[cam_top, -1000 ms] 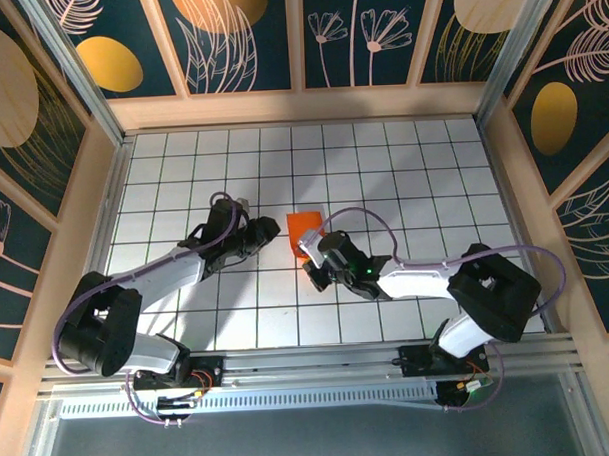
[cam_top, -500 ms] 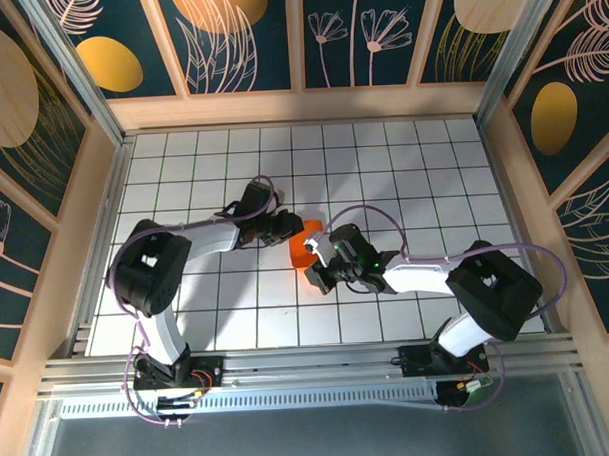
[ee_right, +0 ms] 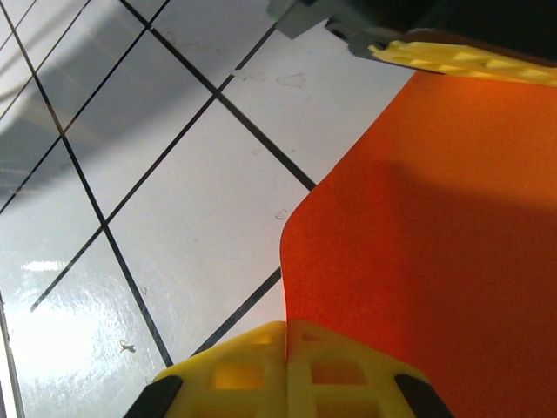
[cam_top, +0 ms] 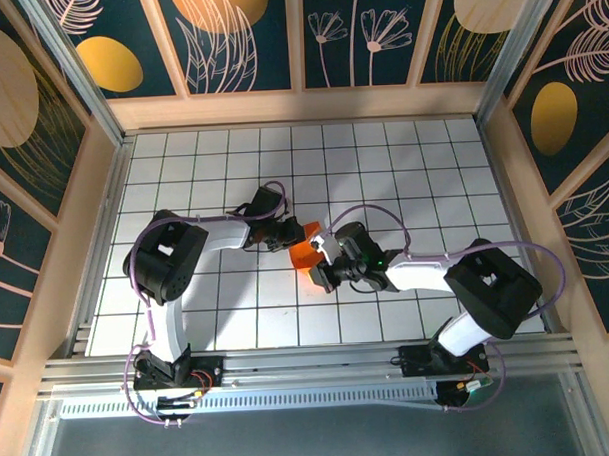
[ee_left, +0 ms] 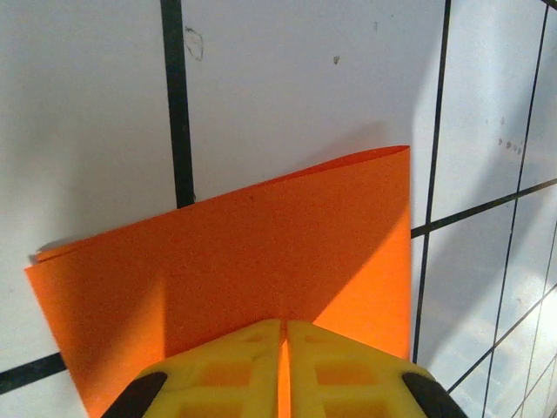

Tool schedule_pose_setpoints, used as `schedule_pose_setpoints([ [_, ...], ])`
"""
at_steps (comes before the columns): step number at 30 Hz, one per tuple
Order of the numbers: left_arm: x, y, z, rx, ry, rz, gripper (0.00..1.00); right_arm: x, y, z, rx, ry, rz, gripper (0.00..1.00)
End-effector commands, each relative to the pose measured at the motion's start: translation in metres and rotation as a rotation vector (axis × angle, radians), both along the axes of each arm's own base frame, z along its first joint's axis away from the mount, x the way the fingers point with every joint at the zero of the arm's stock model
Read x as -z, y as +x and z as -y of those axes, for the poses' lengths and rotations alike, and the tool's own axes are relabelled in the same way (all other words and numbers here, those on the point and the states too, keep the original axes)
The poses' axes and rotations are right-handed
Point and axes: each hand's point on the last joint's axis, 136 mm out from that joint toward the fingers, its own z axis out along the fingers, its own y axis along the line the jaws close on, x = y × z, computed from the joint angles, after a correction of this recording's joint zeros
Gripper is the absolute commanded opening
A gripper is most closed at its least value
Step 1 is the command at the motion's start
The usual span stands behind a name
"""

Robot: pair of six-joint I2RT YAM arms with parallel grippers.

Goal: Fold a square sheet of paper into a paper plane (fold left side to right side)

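1. Looking down from the top camera and finding the paper (cam_top: 303, 250) near the middle of the table (cam_top: 402, 165), small and orange, caught between two claws. Left claw (cam_top: 288, 236) in from the far-left side, right claw (cam_top: 321, 270) from the near-right, on opposite sides. Probably set that way to hold and fold the sheet together rather than drag it. Hard to read either grip from up here.

2. Switching to the left wrist. Left claw (ee_left: 284, 326) clenched, yellow fingers (ee_left: 226, 370) pressed together with just a sliver of orange between, so pressing the paper (ee_left: 261, 235) down from above. Rounded fold down the right side, a second layer peeking out at the left corner: folded over once already, by the look of it. Shadow thrown on the table (ee_left: 287, 78) beneath, hinting at a slightly raised sheet.

3. Over to the right wrist. Right claw (ee_right: 285, 329) clenched as well, grasping the paper (ee_right: 435, 244) where its edge curls up off the table (ee_right: 174, 174). At the top of the frame, a yellow finger of the left claw (ee_right: 461, 59) on top of the paper. Gripped by the right claw and pressed down by the left, most likely, to stop such a thin sheet flopping before the next crease. Worth watching for a slip or a tear if pulled apart too hard.
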Motion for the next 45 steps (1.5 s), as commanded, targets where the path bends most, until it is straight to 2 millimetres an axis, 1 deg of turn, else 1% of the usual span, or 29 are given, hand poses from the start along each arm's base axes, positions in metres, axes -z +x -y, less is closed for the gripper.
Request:
schedule_pose_setpoints([
  [1,0.028,-0.011,-0.013,0.009,0.099,-0.048,0.09,0.004,0.003,0.004,0.031,0.005,-0.048,0.0],
  [4,0.032,-0.012,-0.015,0.012,0.108,-0.052,0.08,0.007,0.01,0.009,0.066,-0.011,-0.067,0.0],
  [13,0.035,-0.014,-0.017,0.019,0.123,-0.049,0.05,0.015,0.03,0.022,0.161,-0.069,-0.091,0.0],
  [21,0.036,-0.013,-0.017,0.019,0.126,-0.049,0.04,0.019,0.043,0.031,0.226,-0.098,-0.088,0.0],
  [28,0.036,-0.013,-0.016,0.022,0.126,-0.049,0.04,0.018,0.049,0.032,0.24,-0.102,-0.08,0.0],
  [45,0.038,-0.014,-0.015,0.024,0.125,-0.052,0.04,0.021,0.054,0.032,0.254,-0.111,-0.079,0.0],
])
